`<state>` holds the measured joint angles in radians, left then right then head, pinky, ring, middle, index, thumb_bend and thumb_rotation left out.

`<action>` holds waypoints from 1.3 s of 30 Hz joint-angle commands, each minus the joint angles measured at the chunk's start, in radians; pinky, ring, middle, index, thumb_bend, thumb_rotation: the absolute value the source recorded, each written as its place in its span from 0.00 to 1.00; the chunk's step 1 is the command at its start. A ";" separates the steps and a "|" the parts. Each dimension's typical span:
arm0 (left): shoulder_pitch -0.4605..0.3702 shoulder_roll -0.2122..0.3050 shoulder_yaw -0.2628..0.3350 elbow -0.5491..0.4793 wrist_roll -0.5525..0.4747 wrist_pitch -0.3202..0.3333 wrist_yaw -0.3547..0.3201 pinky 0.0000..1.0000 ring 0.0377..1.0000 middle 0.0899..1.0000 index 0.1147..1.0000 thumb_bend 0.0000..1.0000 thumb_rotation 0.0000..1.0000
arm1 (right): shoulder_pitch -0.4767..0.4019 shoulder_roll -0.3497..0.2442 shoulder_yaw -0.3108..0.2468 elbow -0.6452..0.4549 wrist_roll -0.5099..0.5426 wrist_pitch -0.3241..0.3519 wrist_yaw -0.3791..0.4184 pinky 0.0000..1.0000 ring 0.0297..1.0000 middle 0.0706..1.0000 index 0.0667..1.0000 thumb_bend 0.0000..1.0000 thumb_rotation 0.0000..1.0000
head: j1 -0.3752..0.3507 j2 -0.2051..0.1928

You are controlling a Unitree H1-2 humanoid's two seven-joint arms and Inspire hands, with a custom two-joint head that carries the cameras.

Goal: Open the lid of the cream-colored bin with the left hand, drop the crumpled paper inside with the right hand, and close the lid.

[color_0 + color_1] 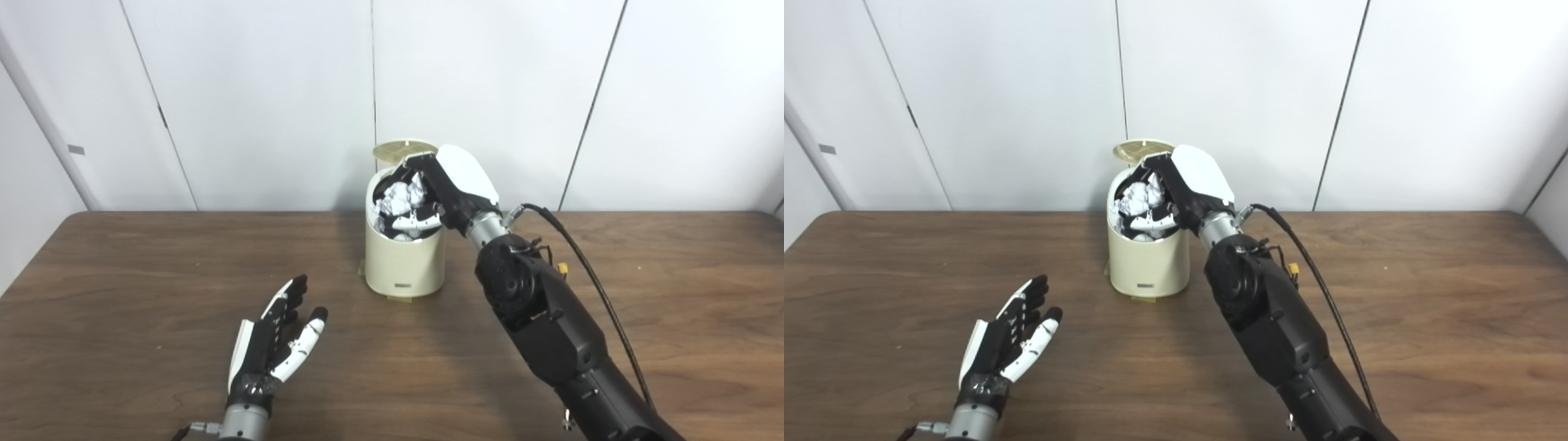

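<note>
The cream-colored bin (404,263) stands on the table near the back centre, its round lid (404,149) tipped up open behind it. My right hand (450,187) reaches over the bin's mouth from the right, fingers curled around the white crumpled paper (401,197), which sits at the opening. My left hand (275,337) rests low over the table at the front left, well apart from the bin, open and empty with fingers spread.
The brown wooden table (674,294) spans the view, with white wall panels behind it. My right forearm (545,318) with its black cable (588,263) crosses the table to the right of the bin.
</note>
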<state>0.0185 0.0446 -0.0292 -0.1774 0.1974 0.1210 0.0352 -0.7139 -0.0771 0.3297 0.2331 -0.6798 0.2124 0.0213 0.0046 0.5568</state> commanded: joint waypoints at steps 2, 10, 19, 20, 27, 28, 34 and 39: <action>-0.021 -0.003 0.001 -0.012 0.000 -0.037 0.010 0.93 0.92 0.90 0.93 0.54 0.51 | -0.036 -0.012 -0.005 -0.020 -0.005 0.007 0.005 0.50 0.56 0.63 0.64 0.87 0.03 | 0.000 0.001; -0.019 -0.006 0.002 -0.015 -0.008 -0.035 0.006 0.92 0.92 0.91 0.94 0.54 0.51 | -0.032 -0.014 -0.005 -0.026 -0.007 0.017 0.012 0.52 0.58 0.65 0.66 0.90 0.04 | -0.001 0.000; -0.016 -0.006 0.002 -0.017 -0.008 -0.039 0.008 0.92 0.91 0.90 0.94 0.54 0.50 | -0.029 -0.002 -0.015 -0.024 0.003 0.035 0.009 0.36 0.50 0.61 0.75 0.91 0.06 | -0.004 0.000; -0.016 -0.007 0.003 -0.018 -0.011 -0.038 0.008 0.92 0.91 0.90 0.94 0.54 0.50 | -0.029 -0.004 -0.013 -0.026 0.000 0.035 0.010 0.43 0.58 0.70 0.76 0.92 0.08 | -0.005 0.000; -0.014 -0.009 0.002 -0.018 -0.009 -0.038 0.008 0.91 0.91 0.90 0.94 0.55 0.50 | -0.027 -0.012 -0.009 -0.032 -0.005 0.031 0.009 0.42 0.57 0.72 0.76 0.93 0.10 | -0.003 0.003; -0.013 -0.009 0.001 -0.019 -0.009 -0.037 0.008 0.91 0.91 0.90 0.94 0.55 0.50 | -0.026 -0.012 -0.009 -0.033 -0.005 0.032 0.009 0.42 0.57 0.72 0.76 0.93 0.10 | -0.003 0.003; -0.011 -0.011 0.003 -0.024 -0.009 -0.034 0.009 0.92 0.91 0.90 0.93 0.54 0.50 | -0.023 -0.012 -0.009 -0.039 -0.006 0.049 0.017 0.40 0.55 0.67 0.76 0.93 0.10 | -0.002 0.005; -0.014 -0.009 0.006 -0.014 -0.013 -0.043 0.010 0.92 0.91 0.90 0.93 0.54 0.49 | -0.023 -0.010 -0.009 -0.038 -0.006 0.052 0.013 0.37 0.50 0.60 0.74 0.92 0.09 | -0.004 0.005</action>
<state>0.0208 0.0368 -0.0263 -0.1767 0.1894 0.1161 0.0363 -0.7107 -0.0750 0.3295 0.2143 -0.6758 0.2546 0.0416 0.0000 0.5599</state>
